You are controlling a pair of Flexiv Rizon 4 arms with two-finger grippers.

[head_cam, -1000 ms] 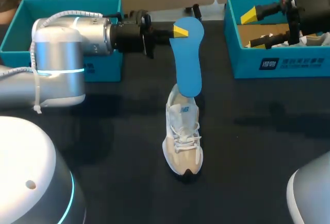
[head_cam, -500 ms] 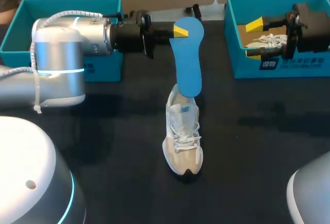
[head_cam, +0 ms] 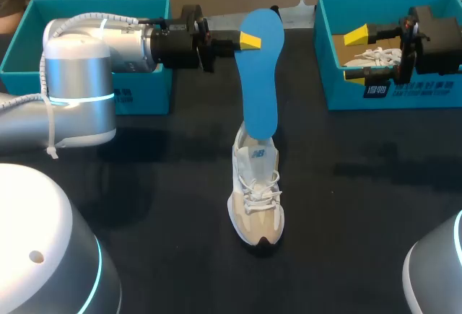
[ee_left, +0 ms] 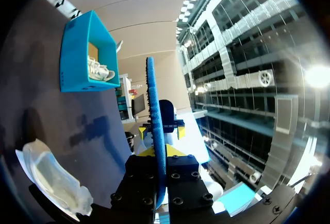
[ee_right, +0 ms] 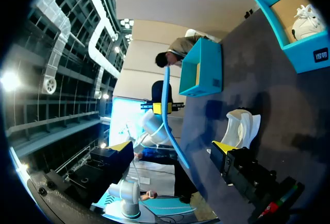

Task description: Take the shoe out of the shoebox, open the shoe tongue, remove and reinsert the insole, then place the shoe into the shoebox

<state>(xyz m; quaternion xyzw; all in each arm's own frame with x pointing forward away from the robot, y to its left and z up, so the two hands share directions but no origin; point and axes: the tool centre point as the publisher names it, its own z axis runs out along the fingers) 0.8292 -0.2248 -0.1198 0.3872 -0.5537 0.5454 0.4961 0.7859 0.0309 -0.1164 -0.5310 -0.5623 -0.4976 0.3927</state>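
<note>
My left gripper (head_cam: pixel 249 40) is shut on one end of a blue insole (head_cam: pixel 260 90). The insole is held nearly level in the air, well above a white and beige shoe (head_cam: pixel 256 195) on the dark table. In the left wrist view the insole (ee_left: pixel 154 116) stands edge-on between the fingers, with the shoe (ee_left: pixel 51 177) beside and below. My right gripper (head_cam: pixel 357 55) stands open over the front part of the right blue shoebox (head_cam: pixel 393 94), empty. In the right wrist view the gripper (ee_right: pixel 170 149) faces the insole (ee_right: pixel 172 131) and the shoe (ee_right: pixel 242 126).
A second white shoe (head_cam: pixel 375 58) lies in the right shoebox. Another blue box (head_cam: pixel 86 11) stands at the back left, partly behind my left arm. Dark table surface (head_cam: pixel 361 206) lies open around the shoe.
My right gripper came forward and down over the right box's front part, then held still. My left gripper lifted the insole a little; the shoe stayed put.
</note>
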